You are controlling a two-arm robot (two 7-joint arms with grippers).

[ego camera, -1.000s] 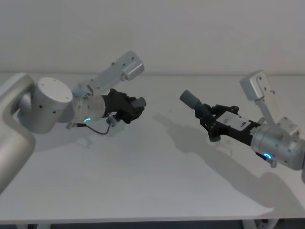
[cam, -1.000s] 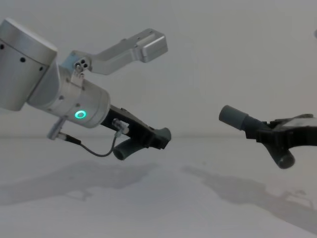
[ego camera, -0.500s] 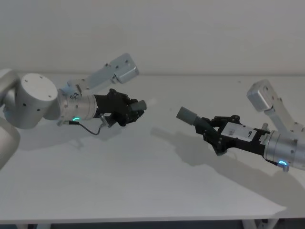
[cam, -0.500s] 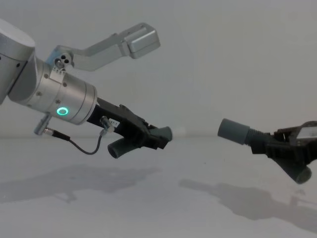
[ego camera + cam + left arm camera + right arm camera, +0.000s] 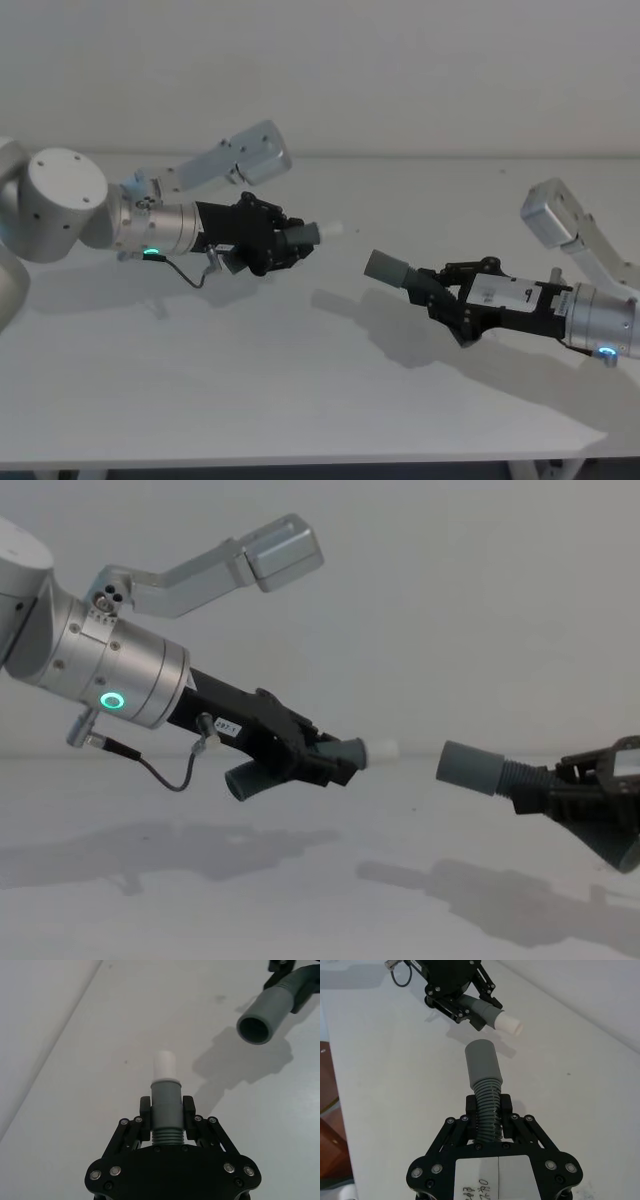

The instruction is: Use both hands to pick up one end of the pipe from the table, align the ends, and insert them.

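Observation:
My left gripper (image 5: 283, 243) is shut on one pipe piece (image 5: 165, 1105), held above the table (image 5: 250, 390). That piece's narrow cuff with the whitish tip (image 5: 331, 229) points to the right. My right gripper (image 5: 452, 297) is shut on the ribbed middle of the other pipe piece (image 5: 486, 1097). Its wider socket cuff (image 5: 388, 268) points left toward the whitish tip (image 5: 383, 749). A short gap separates the two ends, and the socket cuff (image 5: 470, 767) sits slightly lower. From the left wrist, the socket's open mouth (image 5: 256, 1029) faces me, off to one side of the tip (image 5: 164, 1065).
The white table (image 5: 300, 900) spreads under both arms, with their shadows on it. A pale grey wall (image 5: 400, 70) stands behind. A thin cable (image 5: 160, 775) loops under the left wrist.
Both grippers have moved closer together with their pipe pieces. The right one has dropped lower and levelled out. The left piece's whitish tip now shows, pointing at the socket.

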